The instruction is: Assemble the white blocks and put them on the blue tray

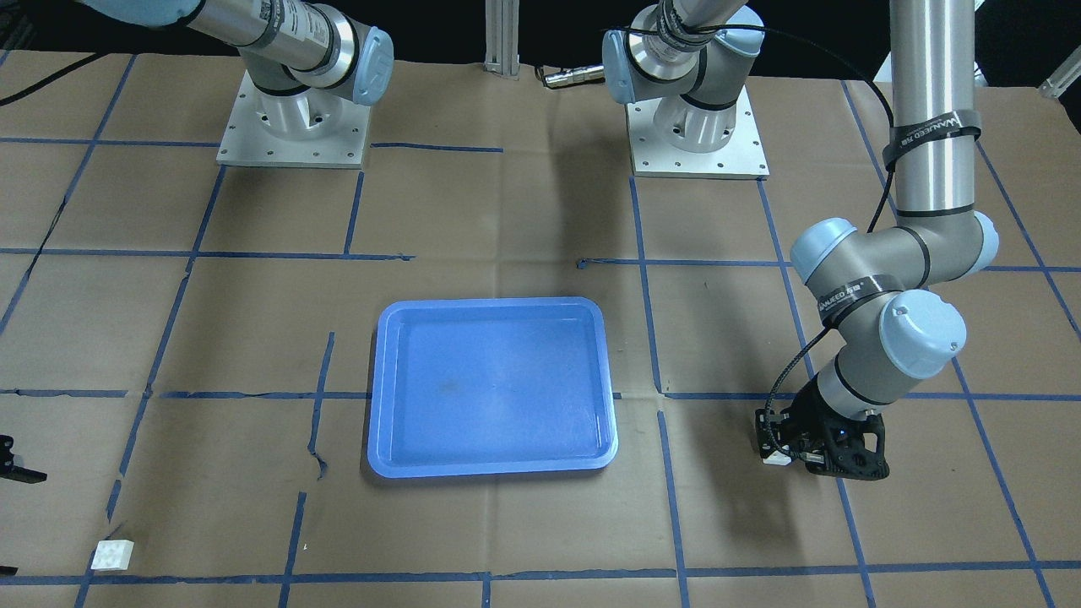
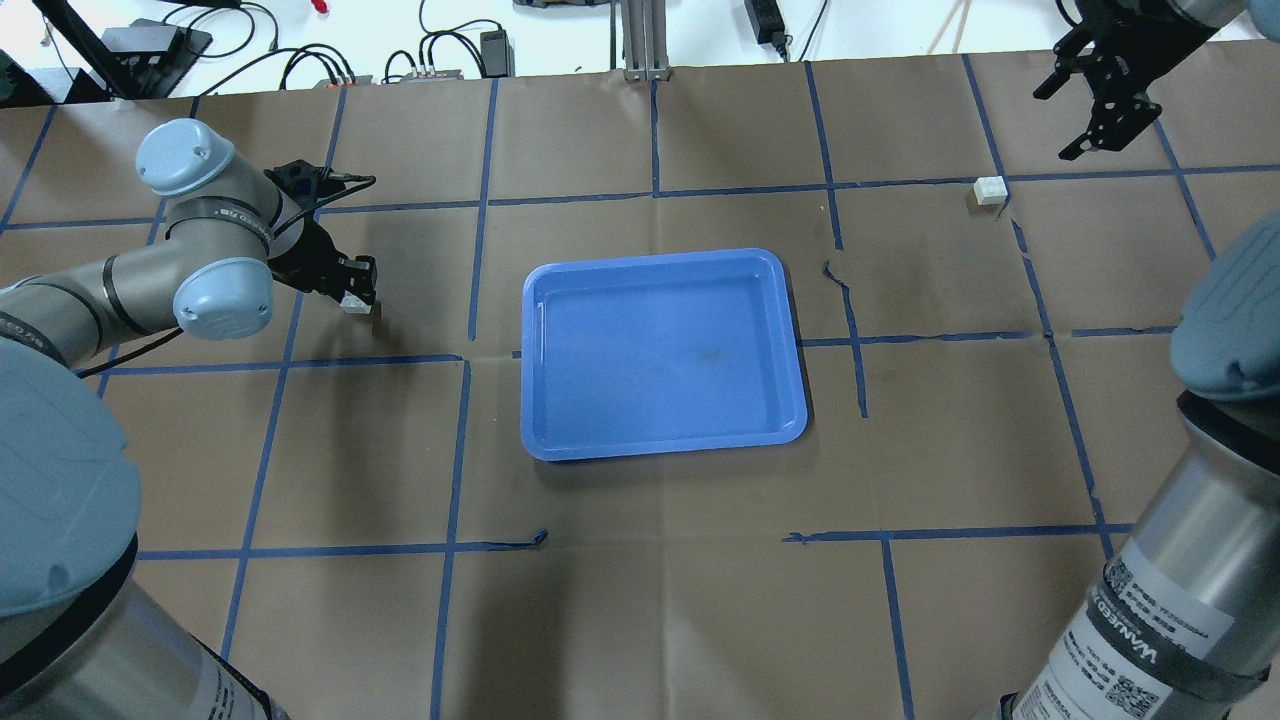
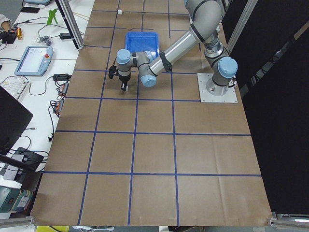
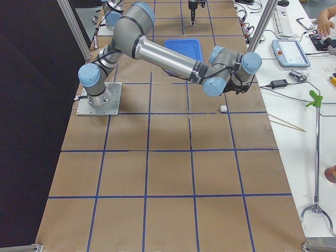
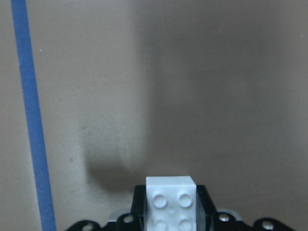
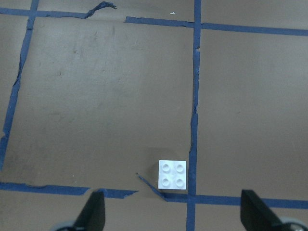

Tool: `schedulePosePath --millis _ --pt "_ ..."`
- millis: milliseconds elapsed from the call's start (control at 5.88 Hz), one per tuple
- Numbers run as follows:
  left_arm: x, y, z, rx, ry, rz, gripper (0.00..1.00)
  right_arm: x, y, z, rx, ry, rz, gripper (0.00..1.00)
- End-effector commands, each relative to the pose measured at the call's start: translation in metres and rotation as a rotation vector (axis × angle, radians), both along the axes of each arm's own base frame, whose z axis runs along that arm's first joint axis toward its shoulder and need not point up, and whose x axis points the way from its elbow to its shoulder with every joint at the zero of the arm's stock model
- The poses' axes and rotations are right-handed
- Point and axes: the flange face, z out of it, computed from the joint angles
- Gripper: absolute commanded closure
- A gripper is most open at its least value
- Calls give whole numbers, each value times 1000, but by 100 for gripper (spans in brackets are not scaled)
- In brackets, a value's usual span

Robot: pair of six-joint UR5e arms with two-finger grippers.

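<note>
One block [image 5: 171, 199] is clamped in the left gripper [image 2: 356, 292], well apart from the tray [image 2: 660, 258]. The other block [image 6: 173, 174] lies on the table [image 2: 650, 600], right gripper [image 6: 174, 216] spread open above it

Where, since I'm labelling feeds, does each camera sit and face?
Front-facing: across table, facing both bases.
Overhead: behind shoulders, looking down; both arms.
Exterior left: table end; left arm near.
Exterior right: opposite end; right arm near.
Left wrist: downward; left gripper, held block.
Right wrist: downward; right gripper, loose block.
All exteriors show blue tray.
</note>
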Motion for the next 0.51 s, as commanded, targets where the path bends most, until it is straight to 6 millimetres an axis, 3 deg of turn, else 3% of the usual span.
schedulePosePath --millis 0,170,340 --pt "-5 -1 12 -34 -19 -131 89 -14 3 -67 28 -131 -13 0" --pt "-58 2 26 -48 -29 -292 89 -23 6 -89 -17 -148 -40 0" --pt "-114 10 28 -37 -38 -563 89 -22 10 -103 -15 -152 -43 0"
